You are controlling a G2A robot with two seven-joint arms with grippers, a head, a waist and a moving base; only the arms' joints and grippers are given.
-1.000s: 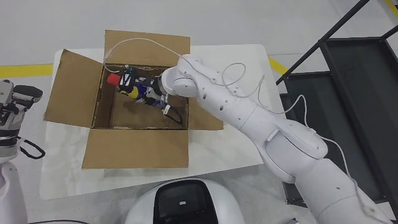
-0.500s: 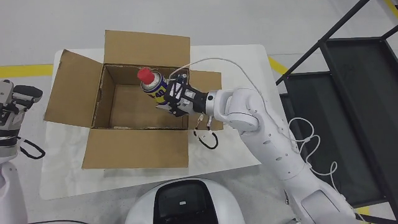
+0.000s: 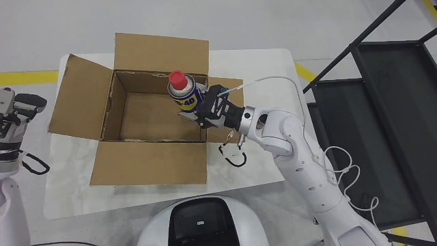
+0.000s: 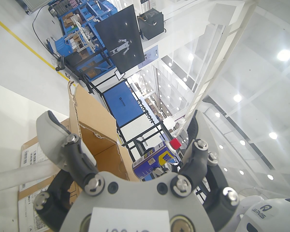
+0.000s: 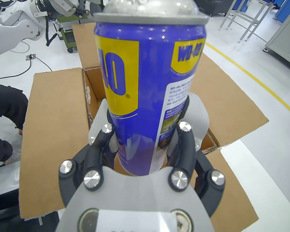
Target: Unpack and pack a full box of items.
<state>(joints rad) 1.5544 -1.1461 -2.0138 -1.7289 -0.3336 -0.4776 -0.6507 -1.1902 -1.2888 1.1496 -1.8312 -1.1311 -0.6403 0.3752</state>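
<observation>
An open cardboard box (image 3: 153, 116) stands on the white table (image 3: 259, 68), and its floor shows bare cardboard. My right gripper (image 3: 208, 106) is shut on the lower body of a blue and yellow spray can (image 3: 186, 92) with a red cap. It holds the can upright above the box's right side. In the right wrist view the can (image 5: 145, 73) stands between the fingers (image 5: 198, 112), over the box (image 5: 55, 102). My left gripper (image 4: 120, 126) stands open and holds nothing, off the table's left edge (image 3: 20, 106), facing the box flap (image 4: 91, 121).
A black metal rack (image 3: 382, 109) stands to the right of the table. The box's four flaps lie spread outward. A black cable loop (image 3: 232, 156) hangs under the right arm. A yellow floor line (image 3: 27, 77) runs at the left.
My right arm has lifted the spray can out of the box and drawn it toward the box's right side, turning it from lying to upright. The left arm has not moved.
</observation>
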